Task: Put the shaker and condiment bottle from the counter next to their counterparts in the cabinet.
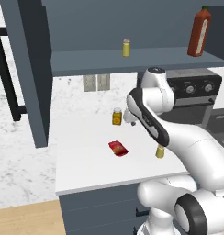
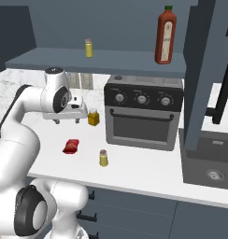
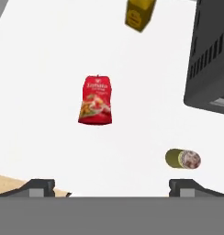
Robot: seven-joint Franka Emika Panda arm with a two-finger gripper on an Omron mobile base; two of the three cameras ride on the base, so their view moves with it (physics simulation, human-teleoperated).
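Gripper [image 2: 66, 120] wide open, empty, poised high above counter [image 1: 86, 170] to pick. Red packet [image 3: 95, 100] flat on counter below; shaker [image 3: 182, 159] upright nearby. Counterparts up on cabinet shelf [image 2: 111, 61].

Bare counter [image 3: 49, 69] surrounds the red packet [image 3: 95, 100]; the oven [image 3: 210, 64] at right and the jar [image 3: 140, 13] at top crowd the shaker [image 3: 182, 159].
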